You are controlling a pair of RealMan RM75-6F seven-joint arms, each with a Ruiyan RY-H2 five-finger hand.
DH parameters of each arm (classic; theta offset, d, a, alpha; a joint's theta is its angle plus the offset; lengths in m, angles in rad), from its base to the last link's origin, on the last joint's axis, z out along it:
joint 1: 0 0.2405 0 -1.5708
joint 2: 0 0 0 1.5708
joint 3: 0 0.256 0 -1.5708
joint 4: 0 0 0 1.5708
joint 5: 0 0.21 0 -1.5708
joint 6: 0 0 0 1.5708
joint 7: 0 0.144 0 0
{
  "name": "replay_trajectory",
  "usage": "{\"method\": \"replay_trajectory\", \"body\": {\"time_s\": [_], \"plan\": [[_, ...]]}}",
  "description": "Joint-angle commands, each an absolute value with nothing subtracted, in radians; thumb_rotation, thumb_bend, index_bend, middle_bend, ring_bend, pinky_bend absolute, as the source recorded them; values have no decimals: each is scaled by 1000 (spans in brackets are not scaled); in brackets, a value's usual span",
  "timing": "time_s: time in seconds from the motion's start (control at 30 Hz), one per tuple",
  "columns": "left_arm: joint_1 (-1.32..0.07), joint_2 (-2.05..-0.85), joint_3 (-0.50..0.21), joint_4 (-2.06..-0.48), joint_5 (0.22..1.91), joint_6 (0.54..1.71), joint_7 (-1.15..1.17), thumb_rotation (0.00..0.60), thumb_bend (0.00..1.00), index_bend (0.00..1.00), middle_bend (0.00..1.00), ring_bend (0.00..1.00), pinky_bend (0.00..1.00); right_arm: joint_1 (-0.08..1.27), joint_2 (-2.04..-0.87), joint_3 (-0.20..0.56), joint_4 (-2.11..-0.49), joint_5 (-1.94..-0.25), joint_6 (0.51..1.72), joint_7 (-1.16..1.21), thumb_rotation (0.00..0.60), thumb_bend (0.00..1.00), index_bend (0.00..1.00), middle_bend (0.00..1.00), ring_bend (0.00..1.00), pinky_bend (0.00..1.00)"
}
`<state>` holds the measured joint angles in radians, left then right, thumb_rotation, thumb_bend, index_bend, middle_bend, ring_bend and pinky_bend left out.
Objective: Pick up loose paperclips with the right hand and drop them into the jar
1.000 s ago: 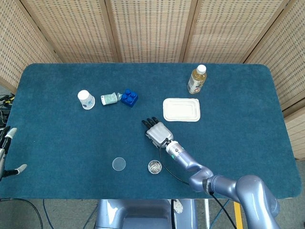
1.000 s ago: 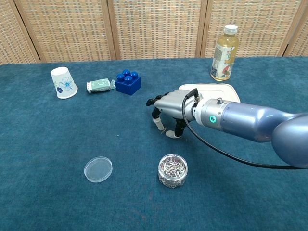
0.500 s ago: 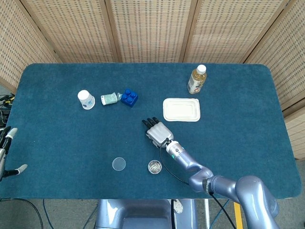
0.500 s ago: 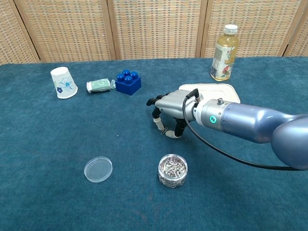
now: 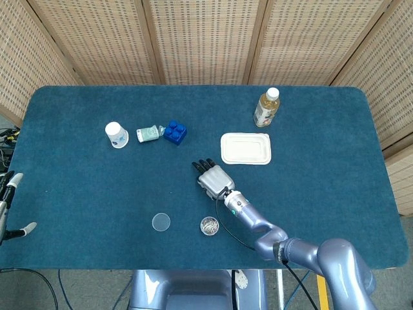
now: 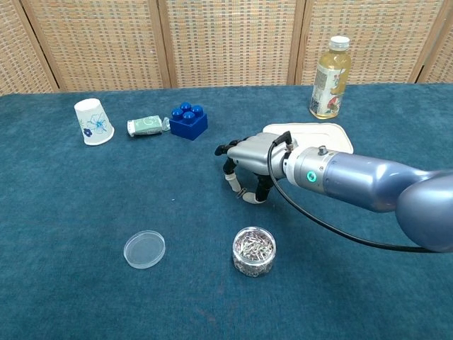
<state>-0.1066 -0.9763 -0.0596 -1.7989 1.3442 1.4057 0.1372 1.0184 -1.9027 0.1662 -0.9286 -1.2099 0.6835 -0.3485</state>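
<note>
At the far left edge of the head view, the left hand [image 5: 9, 205] hung off the table's side, holding nothing, with its fingers spread apart. On the blue cloth of the table [image 6: 64, 205], toward the back left, an upturned paper cup [image 6: 93, 121] stood, and just right of it lay a small green packet [image 6: 146, 125], touching or nearly touching a blue toy brick [image 6: 188, 120]. Nearer the front, a clear round lid [image 6: 144, 248] lay flat on the cloth. Right of the lid, well apart from it, stood the jar [image 6: 254, 251], open-topped and filled with paperclips. Behind the jar, the right hand [image 6: 248, 164] hovered palm down close over the cloth, its fingers curled downward with the tips near the surface; something small and pale showed between thumb and fingertip, but whether it was a paperclip could not be told. Behind that hand lay a white tray [image 5: 246, 148], and further back stood a bottle [image 6: 330, 69] of yellowish drink.
</note>
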Motion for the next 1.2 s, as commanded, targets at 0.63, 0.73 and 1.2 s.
{"method": "replay_trajectory", "body": {"time_s": [0.63, 0.73, 1.2], "plan": [[-107, -976, -59, -1800, 1345, 1406, 137, 600, 0, 0, 0, 0, 0, 1013, -1917, 174, -909, -1248, 716, -312, 600, 351, 704, 28, 0, 101], [-107, -975, -59, -1799, 1345, 1406, 136, 600, 0, 0, 0, 0, 0, 1013, -1918, 176, -910, -1249, 719, -312, 600, 351, 707, 28, 0, 102], [-106, -974, -58, -1802, 1348, 1407, 133, 600, 0, 0, 0, 0, 0, 1008, -1907, 183, -930, -1255, 733, -319, 600, 352, 710, 30, 0, 103]]}}
